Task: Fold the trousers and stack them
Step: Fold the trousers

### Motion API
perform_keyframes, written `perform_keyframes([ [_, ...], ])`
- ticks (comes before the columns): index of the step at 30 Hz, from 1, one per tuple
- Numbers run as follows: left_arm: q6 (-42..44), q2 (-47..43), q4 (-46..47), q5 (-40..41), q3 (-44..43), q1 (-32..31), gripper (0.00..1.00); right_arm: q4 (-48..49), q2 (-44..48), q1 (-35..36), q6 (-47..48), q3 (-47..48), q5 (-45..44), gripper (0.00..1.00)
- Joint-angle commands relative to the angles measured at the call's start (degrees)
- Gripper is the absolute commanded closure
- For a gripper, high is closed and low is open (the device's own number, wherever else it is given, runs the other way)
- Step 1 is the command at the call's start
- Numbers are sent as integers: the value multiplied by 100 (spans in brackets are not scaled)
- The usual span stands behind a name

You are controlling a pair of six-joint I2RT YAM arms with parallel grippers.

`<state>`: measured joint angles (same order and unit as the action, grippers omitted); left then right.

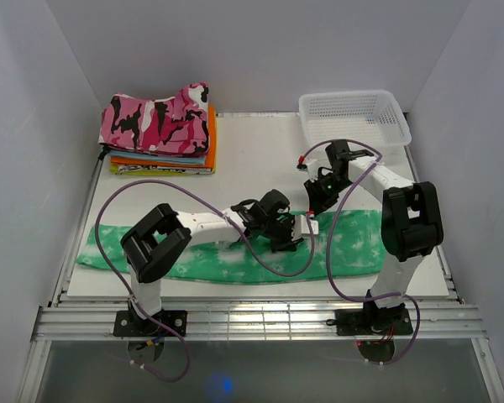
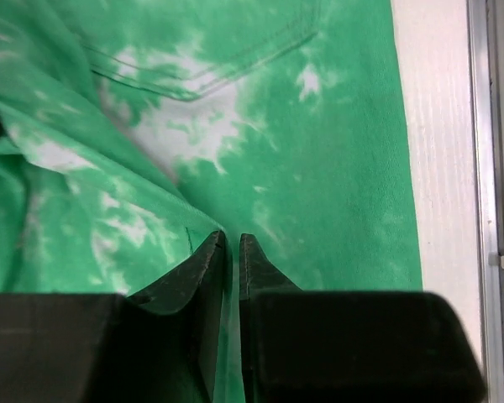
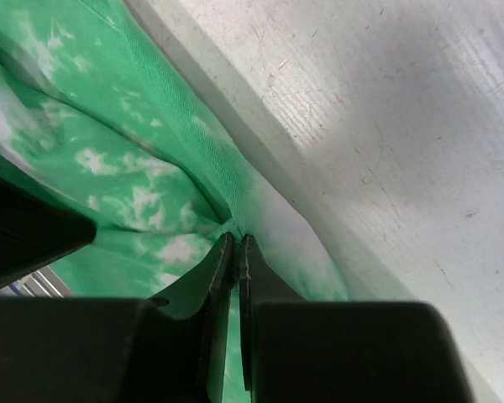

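The mint green trousers (image 1: 227,264) with white blotches lie stretched across the near half of the table. My left gripper (image 1: 287,238) is down on their middle. In the left wrist view its jaws (image 2: 232,238) stand almost together, with a fold edge of the trousers (image 2: 336,168) running in between them. My right gripper (image 1: 313,211) is just behind, at the far edge of the cloth. In the right wrist view it (image 3: 236,237) is shut on a bunched pinch of the trousers (image 3: 109,151), lifted a little off the white table (image 3: 386,126).
A stack of folded clothes with a pink camouflage garment (image 1: 160,117) on top sits at the back left. A white mesh basket (image 1: 353,113) stands at the back right. A metal rail (image 1: 260,315) runs along the table's near edge.
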<state>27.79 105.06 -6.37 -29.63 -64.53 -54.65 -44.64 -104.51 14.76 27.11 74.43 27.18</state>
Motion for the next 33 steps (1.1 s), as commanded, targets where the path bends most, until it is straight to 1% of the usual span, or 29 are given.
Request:
perform_keyframes([
  [1, -186, 199, -515, -343, -7, -204, 77, 316, -69, -70, 4, 317, -221, 92],
  [4, -335, 95, -383, 0, 195, -195, 74, 386, -87, -70, 4, 317, -494, 92],
  [5, -449, 24, -295, 210, 291, -151, 72, 404, -96, -70, 4, 300, -555, 92],
  [6, -511, -46, -147, 281, 440, -125, 67, 404, -87, -79, 13, 282, -643, 92],
  [7, -590, -107, -102, 352, 476, -46, 67, 412, -70, -79, 31, 265, -652, 92],
  [10, -862, -187, -101, 484, 451, 112, 67, 483, 18, -96, 31, 168, -661, 92],
  [13, -951, -214, -57, 467, 415, 341, 68, 474, 62, -97, 22, 124, -565, 92],
  [16, -898, -179, -119, 440, 328, 412, 68, 474, 71, -97, -22, 124, -547, 86],
  [17, -898, -161, -145, 423, 292, 420, 69, 483, 80, -97, -31, 133, -573, 81],
  [19, -951, -108, -206, 318, 266, 447, 68, 483, 89, -97, -57, 150, -626, 81],
  [20, -968, -82, -259, 300, 257, 447, 68, 492, 89, -97, -57, 142, -626, 90],
  [21, -1021, -56, -303, 308, 240, 447, 68, 492, 97, -97, -48, 142, -696, 92],
  [24, -1319, -64, -373, 361, 196, 604, 66, 518, 237, -97, 13, 72, -819, 92],
  [28, -1873, -379, -470, 159, 265, 1306, 59, 615, 580, -97, 153, -192, -969, 92],
  [29, -1961, -624, -488, 63, 327, 1647, 59, 632, 711, -97, 189, -314, -978, 92],
  [31, -1936, -819, -733, 1, 371, 2070, 59, 694, 835, -97, 233, -455, -943, 92],
  [32, -1901, -959, -873, -34, 354, 2186, 59, 720, 931, -97, 268, -526, -934, 92],
  [33, -1761, -1004, -1205, -139, 345, 2274, 60, 738, 967, -97, 277, -648, -916, 92],
])
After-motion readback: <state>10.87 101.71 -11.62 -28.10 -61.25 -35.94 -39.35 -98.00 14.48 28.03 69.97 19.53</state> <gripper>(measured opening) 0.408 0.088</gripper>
